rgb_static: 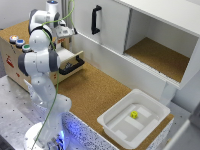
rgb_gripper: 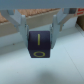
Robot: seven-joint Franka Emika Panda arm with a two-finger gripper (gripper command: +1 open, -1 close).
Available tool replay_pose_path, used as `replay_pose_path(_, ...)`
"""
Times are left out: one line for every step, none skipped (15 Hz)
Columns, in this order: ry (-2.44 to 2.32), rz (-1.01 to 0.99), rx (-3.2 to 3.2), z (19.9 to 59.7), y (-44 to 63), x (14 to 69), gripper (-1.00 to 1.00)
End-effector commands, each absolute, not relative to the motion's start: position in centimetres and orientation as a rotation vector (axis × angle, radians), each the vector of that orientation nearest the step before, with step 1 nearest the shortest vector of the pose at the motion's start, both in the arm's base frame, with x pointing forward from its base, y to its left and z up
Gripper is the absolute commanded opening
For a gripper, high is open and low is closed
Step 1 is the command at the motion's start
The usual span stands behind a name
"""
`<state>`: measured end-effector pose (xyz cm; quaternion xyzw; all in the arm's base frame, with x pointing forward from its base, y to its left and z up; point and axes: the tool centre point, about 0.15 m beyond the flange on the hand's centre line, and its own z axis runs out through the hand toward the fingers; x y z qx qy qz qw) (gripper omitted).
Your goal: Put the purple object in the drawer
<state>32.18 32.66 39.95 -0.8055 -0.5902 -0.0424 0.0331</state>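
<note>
In the wrist view a dark purple block with yellow markings sits between my fingers, and my gripper is shut on it. It hangs over a pale surface. In the exterior view my gripper is held above the pale wooden drawer, which is pulled out of the light wooden box and shows its black bar handle. The purple object is too small to make out in the exterior view.
Coloured buttons sit on top of the wooden box. A large white cabinet with a vertical black handle stands open behind the cork table. A white tub holding a small yellow piece is at the exterior view's right front.
</note>
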Motion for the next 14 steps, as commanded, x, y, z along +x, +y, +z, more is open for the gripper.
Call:
replay_pose_path(-1.851,-0.184,-2.457,33.7,32.8,33.8,-1.00)
replay_pose_path(-1.862,-0.167,-2.466,32.9,33.1,34.0,-1.00)
replay_pose_path(-1.874,-0.143,-2.473,32.1,33.4,34.2,-1.00)
replay_pose_path(-1.884,-0.130,-2.476,31.7,33.5,34.3,-1.00)
replay_pose_path(-1.900,-0.113,-2.480,31.5,33.6,34.2,-1.00)
replay_pose_path(-1.922,-0.056,-2.492,31.2,33.8,34.2,-1.00)
replay_pose_path(-1.956,-0.034,-2.509,30.9,33.9,33.8,-1.00)
replay_pose_path(-1.955,-0.019,-2.508,31.5,33.5,33.3,1.00)
replay_pose_path(-1.950,-0.009,-2.504,32.7,33.2,33.0,1.00)
replay_pose_path(-1.940,0.003,-2.496,34.2,32.7,32.7,1.00)
replay_pose_path(-1.969,0.029,-2.477,35.8,32.2,32.2,1.00)
replay_pose_path(-1.978,0.006,-2.480,38.1,31.6,31.5,1.00)
replay_pose_path(-1.971,-0.033,-2.459,40.2,30.8,31.0,1.00)
replay_pose_path(-1.956,-0.025,-2.456,41.9,30.3,30.8,1.00)
